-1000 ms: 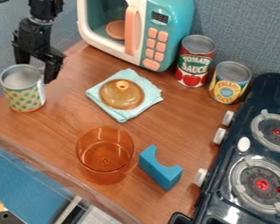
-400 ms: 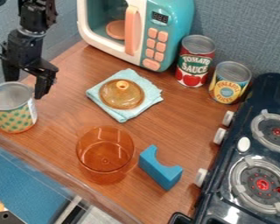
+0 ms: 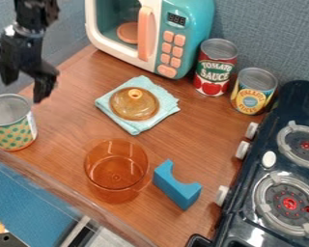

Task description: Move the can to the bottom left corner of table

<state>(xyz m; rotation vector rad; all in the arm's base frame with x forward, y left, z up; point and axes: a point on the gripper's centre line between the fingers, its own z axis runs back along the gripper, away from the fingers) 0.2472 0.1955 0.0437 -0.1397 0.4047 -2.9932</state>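
Gripper [image 3: 24,90] open, just above upright can [image 3: 11,131] on table [image 3: 63,137]

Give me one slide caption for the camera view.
Open black two-finger gripper hangs near a green-and-yellow patterned can on a brown wooden table.

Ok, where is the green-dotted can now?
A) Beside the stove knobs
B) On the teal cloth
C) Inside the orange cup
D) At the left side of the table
D: the green-dotted can is at the left side of the table, just below the open gripper in the picture.
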